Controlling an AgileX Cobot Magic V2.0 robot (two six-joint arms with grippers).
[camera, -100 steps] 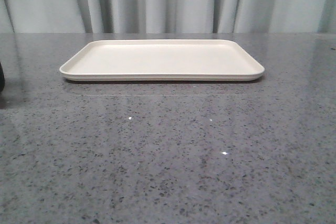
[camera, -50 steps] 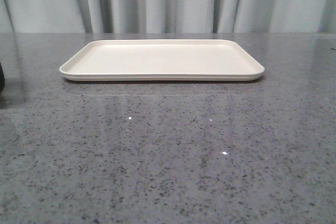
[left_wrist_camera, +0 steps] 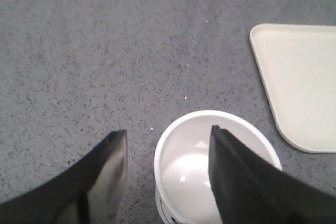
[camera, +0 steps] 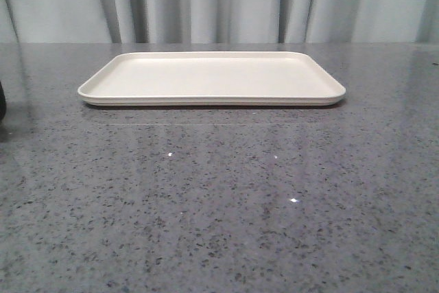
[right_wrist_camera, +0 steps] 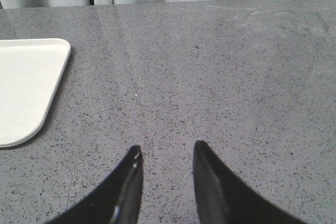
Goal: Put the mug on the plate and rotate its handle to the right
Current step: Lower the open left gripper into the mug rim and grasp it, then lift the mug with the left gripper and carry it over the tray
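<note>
At the bottom centre of the left wrist view stands the mug (left_wrist_camera: 212,174), upright on the grey speckled counter (left_wrist_camera: 105,56), its white bowl open to the camera and apparently empty. A trace of black print shows low on its outer wall; the handle cannot be seen from here. The left end effector (left_wrist_camera: 167,174) is spread wide and straddles the rim, one finger dipping inside the cup and the other outside the wall, with a gap still visible, so nothing is clamped yet. The mug looks rigid, glossy and probably ceramic: moderately heavy, slippery on its glaze and liable to chip if knocked. Pinching the wall at the rim, as the fingers are now placed, seems a sound hold, provided the squeeze is firm.

The plate (left_wrist_camera: 302,82) lies at the right edge of that view, near the mug but apart from it. In the front view the plate (camera: 211,77) sits bare at centre, and the mug is outside the frame.

The right end effector (right_wrist_camera: 167,174) hovers over the counter, fingers parted, holding nothing.
</note>
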